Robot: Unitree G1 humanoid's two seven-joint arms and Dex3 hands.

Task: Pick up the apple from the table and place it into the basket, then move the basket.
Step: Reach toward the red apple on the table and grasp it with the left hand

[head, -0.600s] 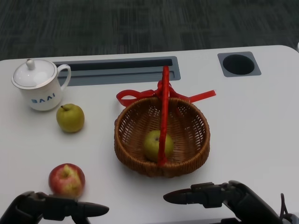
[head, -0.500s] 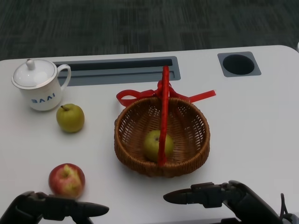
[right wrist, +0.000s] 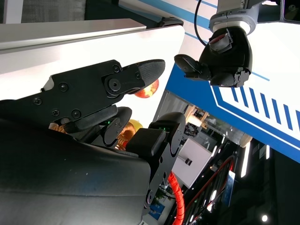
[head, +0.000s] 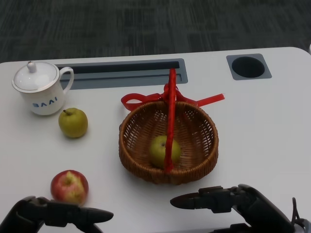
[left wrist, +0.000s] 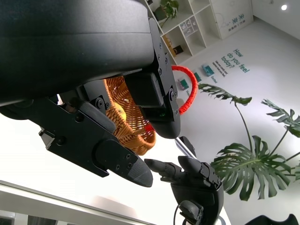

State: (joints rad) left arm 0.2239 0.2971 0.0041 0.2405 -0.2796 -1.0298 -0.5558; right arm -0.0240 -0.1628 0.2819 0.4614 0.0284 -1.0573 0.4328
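A red apple (head: pixel 69 187) lies on the white table (head: pixel 262 126) at the front left. My left hand (head: pixel 53 216) hovers just in front of it, fingers stretched out and holding nothing. The brown wicker basket (head: pixel 146 171) with an upright red handle (head: pixel 171 111) stands in the middle and holds a green fruit (head: pixel 158 151). My right hand (head: pixel 228 203) hangs in front of the basket, fingers extended and empty. In the right wrist view the red apple (right wrist: pixel 147 89) shows beyond the fingers (right wrist: pixel 112 82), with the left hand (right wrist: pixel 225 51) farther off. The left wrist view shows the basket (left wrist: pixel 124 112) and the right hand (left wrist: pixel 192 176).
A yellow-green fruit (head: pixel 73 122) sits left of the basket. A white lidded cup (head: pixel 41 88) stands at the back left. A red ribbon (head: pixel 141 100) trails behind the basket. A grey slot (head: pixel 121 73) and a round hole (head: pixel 248 67) lie along the far edge.
Both hands have shifted only very slightly near the front edge. The apple, the basket and the other things have not moved.
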